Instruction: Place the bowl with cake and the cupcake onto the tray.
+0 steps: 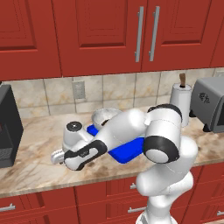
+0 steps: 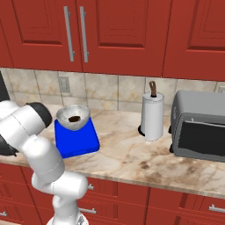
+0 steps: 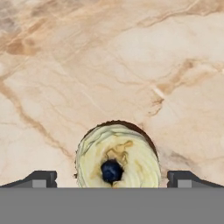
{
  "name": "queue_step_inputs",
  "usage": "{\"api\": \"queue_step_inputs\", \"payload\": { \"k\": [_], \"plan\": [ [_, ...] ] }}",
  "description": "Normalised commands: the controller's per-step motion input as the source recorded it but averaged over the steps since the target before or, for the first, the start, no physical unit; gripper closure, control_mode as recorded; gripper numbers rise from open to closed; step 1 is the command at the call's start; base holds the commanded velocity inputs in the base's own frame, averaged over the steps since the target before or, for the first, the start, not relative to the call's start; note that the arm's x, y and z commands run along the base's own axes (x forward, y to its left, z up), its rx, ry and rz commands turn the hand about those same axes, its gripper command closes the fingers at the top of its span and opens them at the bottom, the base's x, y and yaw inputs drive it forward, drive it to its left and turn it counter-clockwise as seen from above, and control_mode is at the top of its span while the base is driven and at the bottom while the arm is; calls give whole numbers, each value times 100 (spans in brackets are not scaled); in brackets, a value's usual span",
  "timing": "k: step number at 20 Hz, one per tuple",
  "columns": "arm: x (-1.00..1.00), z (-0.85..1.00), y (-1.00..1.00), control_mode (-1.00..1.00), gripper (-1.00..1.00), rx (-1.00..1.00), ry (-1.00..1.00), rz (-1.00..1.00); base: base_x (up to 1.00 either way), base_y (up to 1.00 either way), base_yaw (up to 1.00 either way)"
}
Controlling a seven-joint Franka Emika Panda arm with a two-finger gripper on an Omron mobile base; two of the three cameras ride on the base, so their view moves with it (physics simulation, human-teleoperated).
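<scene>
Cupcake [image 3: 117,159] first: tiny round thing with a pale swirled cream top and a dark dot in the middle, dark brown base just peeking round the rim, sitting upright on the beige marbled stone counter [image 3: 131,65]. In the hand view it's right between the two dark fingertips, low in the picture, seen from straight above. Being round, it has no real long axis; its top just points up at the camera, so any approach angle should work.

The two-finger gripper [image 3: 112,179] has its jaws spread wide, one tip on each side of the cupcake with clear gaps, nothing touching as far as I can see. So I'd say this is the cupcake pick, lined up but not yet grabbed. Next move probably calls for dropping a bit lower so the tips sit beside the base rather than the frosting, then closing gently.

Further out, the round pale grey-white bowl with a dark piece of cake [image 2: 74,117] already sits on the far end of the bright blue flat rectangular tray [image 2: 79,140]. The tray's long side runs from the backsplash toward the counter's front edge, with free blue surface at the near end for the cupcake.
</scene>
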Motion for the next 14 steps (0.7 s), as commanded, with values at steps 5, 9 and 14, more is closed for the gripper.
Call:
{"api": "queue_step_inputs", "payload": {
  "k": [5,9,14],
  "plan": [
    [3,-9,4,-100,-100,0,0,0,0,0,0],
    [0,-3,2,-100,100,0,0,0,0,0,0],
    [0,0,0,-100,100,0,0,0,0,0,0]
  ]
}}
